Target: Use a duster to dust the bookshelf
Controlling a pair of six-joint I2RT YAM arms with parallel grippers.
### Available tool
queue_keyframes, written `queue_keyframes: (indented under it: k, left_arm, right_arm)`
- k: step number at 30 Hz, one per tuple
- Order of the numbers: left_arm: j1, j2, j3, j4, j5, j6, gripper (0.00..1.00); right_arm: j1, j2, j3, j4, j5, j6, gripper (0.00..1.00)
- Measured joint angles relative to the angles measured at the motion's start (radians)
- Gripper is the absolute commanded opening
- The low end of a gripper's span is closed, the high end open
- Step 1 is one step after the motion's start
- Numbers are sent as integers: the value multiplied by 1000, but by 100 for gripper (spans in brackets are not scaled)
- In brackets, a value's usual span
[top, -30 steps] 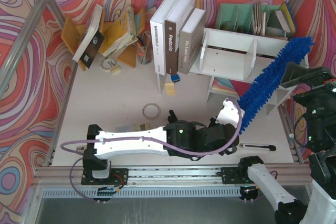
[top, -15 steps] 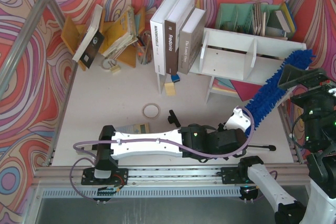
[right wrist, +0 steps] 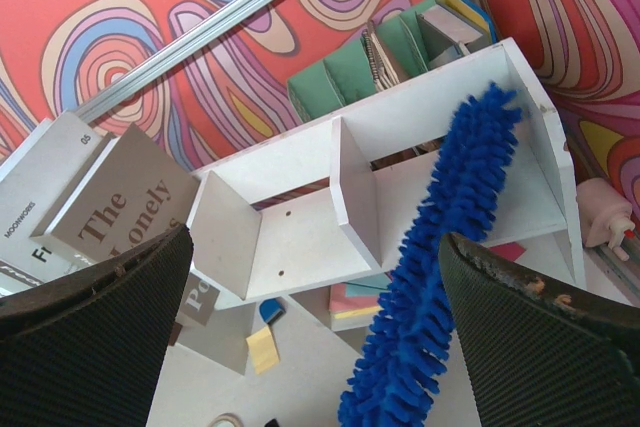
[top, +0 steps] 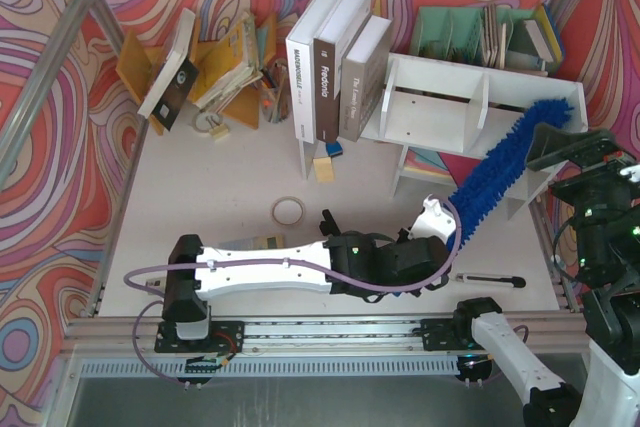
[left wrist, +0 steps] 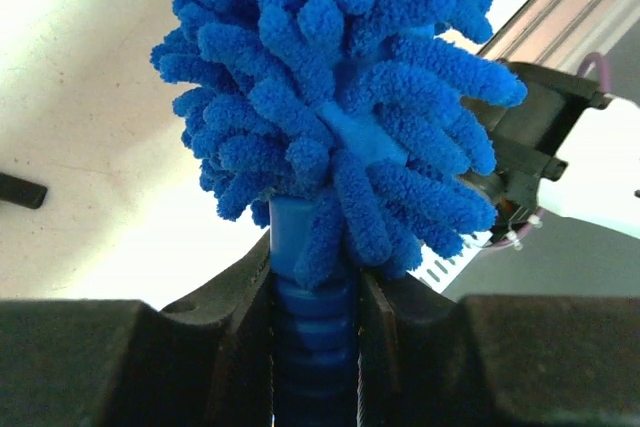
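Note:
The white bookshelf (top: 430,112) stands at the back right, its two compartments facing up; the right wrist view shows its divider and compartments (right wrist: 300,237). The fluffy blue duster (top: 500,167) slants up to the right, its tip lying in the right compartment near the end wall (right wrist: 440,277). My left gripper (top: 443,230) is shut on the duster's ribbed blue handle (left wrist: 310,327), with the blue fluff (left wrist: 340,97) just beyond the jaws. My right gripper (top: 575,162) hovers by the shelf's right end, open and holding nothing (right wrist: 315,257), its padded fingers (right wrist: 90,347) wide apart.
Tall books (top: 335,57) stand left of the shelf. A green file organiser (top: 480,32) is behind it and a yellow wooden rack (top: 200,62) at the back left. A tape roll (top: 289,211), a black clip piece (top: 327,220), a black stick (top: 490,279) and sticky notes (top: 323,169) lie on the table.
My left arm swung right, then back left. The duster's tip came down from above the shelf's right end to lie in the right compartment. The right gripper stayed open.

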Motion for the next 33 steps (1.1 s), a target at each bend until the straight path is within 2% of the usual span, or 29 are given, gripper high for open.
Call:
queue_keyframes:
  k: [14, 26, 33]
  left_arm:
    - [-19, 38, 49, -33, 37, 2, 0]
    - [-62, -110, -127, -63, 27, -11, 0]
    - [-62, -131, -115, -84, -2, -26, 0]
  right_arm:
    - [0, -1, -20, 0, 1, -1, 99]
    - [0, -8, -51, 2, 2, -1, 99]
    - [0, -16, -68, 2, 2, 0, 99]
